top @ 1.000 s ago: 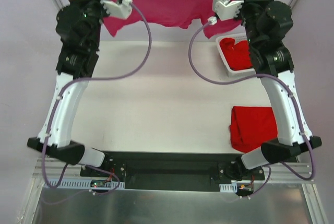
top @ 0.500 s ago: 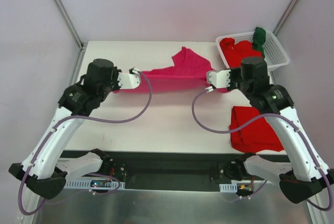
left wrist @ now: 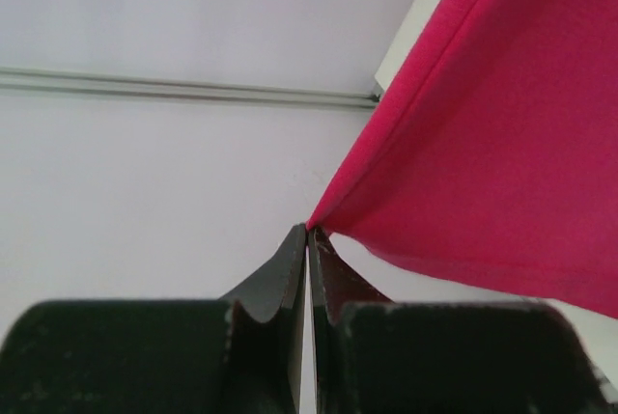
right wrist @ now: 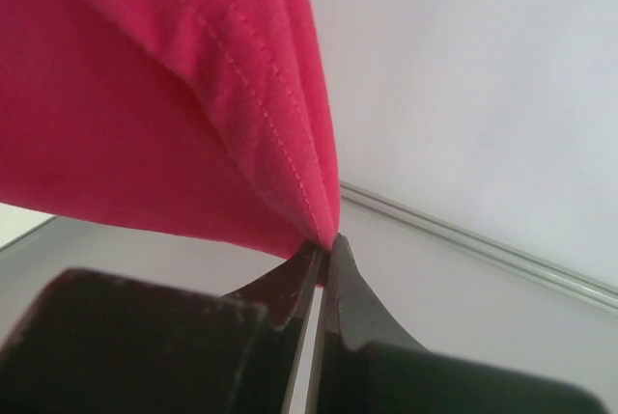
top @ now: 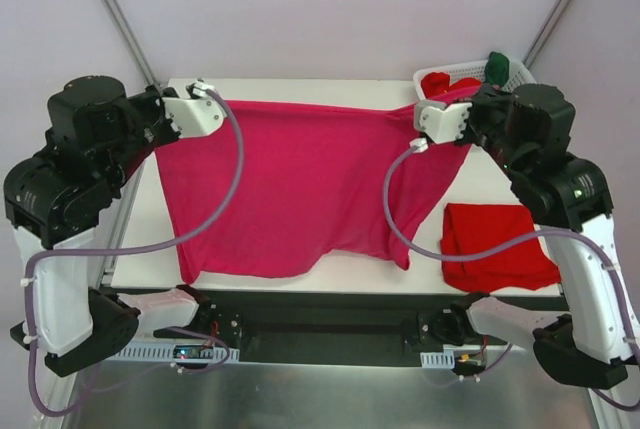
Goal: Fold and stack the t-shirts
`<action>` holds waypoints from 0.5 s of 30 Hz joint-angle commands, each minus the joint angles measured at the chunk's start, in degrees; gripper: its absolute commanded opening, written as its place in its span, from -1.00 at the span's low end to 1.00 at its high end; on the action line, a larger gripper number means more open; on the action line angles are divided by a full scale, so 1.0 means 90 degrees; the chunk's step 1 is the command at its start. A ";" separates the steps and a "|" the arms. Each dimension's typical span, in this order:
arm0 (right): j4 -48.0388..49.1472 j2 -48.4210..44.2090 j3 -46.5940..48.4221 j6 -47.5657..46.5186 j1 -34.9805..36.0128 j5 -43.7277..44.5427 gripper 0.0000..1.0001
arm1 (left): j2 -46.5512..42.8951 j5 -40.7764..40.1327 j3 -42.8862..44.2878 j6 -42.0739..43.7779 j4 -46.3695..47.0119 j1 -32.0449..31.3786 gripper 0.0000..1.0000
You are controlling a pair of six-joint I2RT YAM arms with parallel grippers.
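Pale walls close in a white surface [top: 320,90]. Above it a magenta-pink cloth t-shirt [top: 300,184] hangs spread like a curtain, stretched by its upper edge between the two arms. In the top view its lower hem reaches toward the near edge of the surface. At one top corner the left tool [left wrist: 307,233] is clenched on the cloth. At the opposite corner the right tool [right wrist: 325,245] is pinched tight on a stitched hem. A bright red folded t-shirt [top: 497,244] lies flat on the near right part of the surface, near the hanging shirt's right edge. At the far right corner a white slotted plastic basket [top: 522,74] holds a crumpled red shirt [top: 440,82] and a dark green shirt [top: 497,65].
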 commanded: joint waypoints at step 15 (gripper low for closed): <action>0.2117 0.4263 0.1465 0.0061 -0.1091 0.0386 -0.98 | 0.2978 0.0956 -0.2353 0.1048 0.4413 0.1915 -1.00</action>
